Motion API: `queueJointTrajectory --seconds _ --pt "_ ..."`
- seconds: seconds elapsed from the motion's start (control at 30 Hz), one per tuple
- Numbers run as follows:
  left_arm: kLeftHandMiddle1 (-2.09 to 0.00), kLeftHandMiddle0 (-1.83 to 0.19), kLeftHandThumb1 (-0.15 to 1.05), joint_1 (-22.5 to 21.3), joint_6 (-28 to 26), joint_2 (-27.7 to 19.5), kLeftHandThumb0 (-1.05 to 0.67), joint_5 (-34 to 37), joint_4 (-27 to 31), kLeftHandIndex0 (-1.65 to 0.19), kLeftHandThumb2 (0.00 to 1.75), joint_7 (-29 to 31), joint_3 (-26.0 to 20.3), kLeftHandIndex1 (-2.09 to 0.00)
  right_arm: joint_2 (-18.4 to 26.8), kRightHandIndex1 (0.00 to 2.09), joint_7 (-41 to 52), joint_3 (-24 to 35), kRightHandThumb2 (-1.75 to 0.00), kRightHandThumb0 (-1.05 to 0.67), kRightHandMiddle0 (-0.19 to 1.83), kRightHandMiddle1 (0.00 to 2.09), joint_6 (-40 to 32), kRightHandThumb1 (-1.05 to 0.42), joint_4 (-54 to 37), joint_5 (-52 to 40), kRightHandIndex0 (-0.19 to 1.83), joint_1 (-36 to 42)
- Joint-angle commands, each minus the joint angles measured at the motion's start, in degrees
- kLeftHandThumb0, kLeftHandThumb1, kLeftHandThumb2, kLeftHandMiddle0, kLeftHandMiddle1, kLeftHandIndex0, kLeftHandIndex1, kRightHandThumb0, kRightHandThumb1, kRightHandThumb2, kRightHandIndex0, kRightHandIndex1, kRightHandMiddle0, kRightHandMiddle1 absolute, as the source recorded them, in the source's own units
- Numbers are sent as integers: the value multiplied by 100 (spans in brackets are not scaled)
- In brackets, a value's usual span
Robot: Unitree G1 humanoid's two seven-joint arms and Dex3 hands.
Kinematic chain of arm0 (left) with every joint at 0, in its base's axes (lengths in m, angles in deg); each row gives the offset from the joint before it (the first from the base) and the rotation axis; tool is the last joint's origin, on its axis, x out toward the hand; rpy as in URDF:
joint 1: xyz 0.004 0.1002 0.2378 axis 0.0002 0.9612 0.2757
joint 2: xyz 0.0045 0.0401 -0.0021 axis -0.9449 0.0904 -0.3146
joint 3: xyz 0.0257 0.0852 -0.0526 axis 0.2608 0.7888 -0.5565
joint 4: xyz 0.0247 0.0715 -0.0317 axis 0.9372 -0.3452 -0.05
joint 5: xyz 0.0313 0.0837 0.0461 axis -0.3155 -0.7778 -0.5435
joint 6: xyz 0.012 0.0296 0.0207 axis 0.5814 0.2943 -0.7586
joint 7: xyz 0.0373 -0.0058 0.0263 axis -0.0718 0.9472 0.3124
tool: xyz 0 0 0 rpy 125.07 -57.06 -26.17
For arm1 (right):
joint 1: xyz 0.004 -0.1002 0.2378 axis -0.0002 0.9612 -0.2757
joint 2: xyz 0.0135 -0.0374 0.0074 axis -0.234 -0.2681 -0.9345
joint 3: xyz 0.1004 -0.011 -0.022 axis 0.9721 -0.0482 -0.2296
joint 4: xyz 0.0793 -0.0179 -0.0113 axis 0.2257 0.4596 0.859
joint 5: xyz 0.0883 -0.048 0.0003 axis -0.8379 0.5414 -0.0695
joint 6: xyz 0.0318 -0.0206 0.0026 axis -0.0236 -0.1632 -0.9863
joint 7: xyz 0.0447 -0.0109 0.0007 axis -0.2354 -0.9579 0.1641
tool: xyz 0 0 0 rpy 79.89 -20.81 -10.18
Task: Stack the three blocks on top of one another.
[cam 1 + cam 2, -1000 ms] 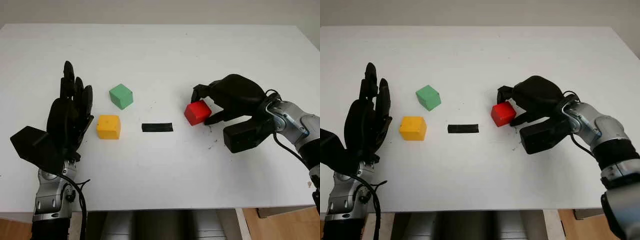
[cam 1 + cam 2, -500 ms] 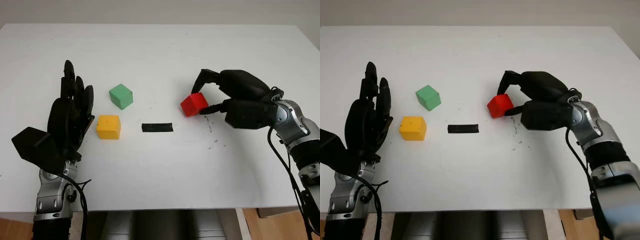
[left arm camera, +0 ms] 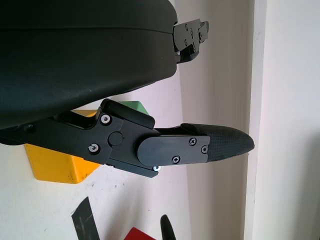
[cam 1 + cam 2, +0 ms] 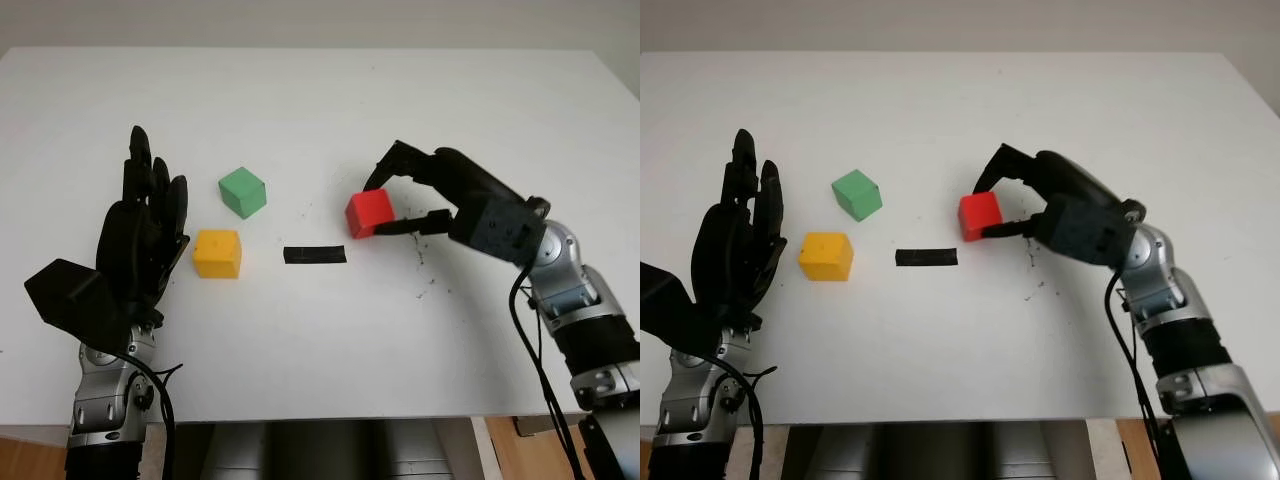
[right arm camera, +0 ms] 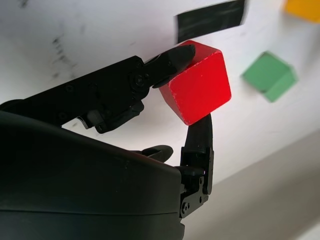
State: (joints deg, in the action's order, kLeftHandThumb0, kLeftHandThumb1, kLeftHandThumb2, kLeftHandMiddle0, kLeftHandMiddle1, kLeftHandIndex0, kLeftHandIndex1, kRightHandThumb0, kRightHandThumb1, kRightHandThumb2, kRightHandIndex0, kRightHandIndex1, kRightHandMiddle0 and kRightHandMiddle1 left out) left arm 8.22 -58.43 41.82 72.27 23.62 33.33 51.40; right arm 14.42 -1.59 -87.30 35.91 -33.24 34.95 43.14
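Observation:
My right hand (image 4: 388, 200) is shut on the red block (image 4: 371, 213), pinching it between fingertips just above the table, right of the black tape strip (image 4: 314, 254). The same red block (image 5: 196, 88) appears held in the right wrist view. A green block (image 4: 242, 192) sits left of centre, and a yellow block (image 4: 217, 253) lies just in front of it. My left hand (image 4: 145, 225) stands open, upright, immediately left of the yellow block. The yellow block (image 3: 55, 164) and a corner of the green block (image 3: 138, 105) show behind the left hand's shell.
The white table (image 4: 320, 110) stretches wide behind the blocks. Small dark scuff marks (image 4: 425, 280) dot the surface right of the tape strip. The table's front edge runs near my arms.
My right hand has lifted the red block off the table and carried it left toward the tape strip, with the forearm swinging in. The left hand has stayed put.

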Motion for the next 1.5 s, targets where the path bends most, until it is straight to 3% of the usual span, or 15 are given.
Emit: queueJointTrajectory --seconds 0.0,0.27,0.4,0.57,1.0,1.47 --pt "0 19 105 57 -32 15 -76 12 118 19 40 -6 21 0 -135 6 47 99 -5 -39 27 179 -29 -96 -302 -158 39 143" --pt "0 19 105 94 -41 33 -76 -24 176 19 40 -49 46 0 -621 6 8 137 -6 -44 25 187 -434 -98 -887 -348 39 530" --pt "0 19 105 121 -17 36 -75 -46 184 19 42 -60 50 0 -902 5 -168 109 -5 -43 22 191 -1301 -98 -1366 -205 36 709" --pt "0 19 105 135 -47 58 -75 -33 215 19 42 -79 67 0 -1087 4 -294 71 -5 -42 20 191 -1743 -98 -1499 -97 34 739" --pt "0 19 105 151 -61 91 -75 -9 228 19 40 -101 60 0 -1270 4 -492 -55 -5 -42 22 192 -1583 -97 -717 114 35 556" --pt "0 19 105 174 -55 112 -75 -27 249 19 40 -119 65 0 -1240 6 -426 -169 -5 -44 27 187 -1644 -95 -645 281 38 551"
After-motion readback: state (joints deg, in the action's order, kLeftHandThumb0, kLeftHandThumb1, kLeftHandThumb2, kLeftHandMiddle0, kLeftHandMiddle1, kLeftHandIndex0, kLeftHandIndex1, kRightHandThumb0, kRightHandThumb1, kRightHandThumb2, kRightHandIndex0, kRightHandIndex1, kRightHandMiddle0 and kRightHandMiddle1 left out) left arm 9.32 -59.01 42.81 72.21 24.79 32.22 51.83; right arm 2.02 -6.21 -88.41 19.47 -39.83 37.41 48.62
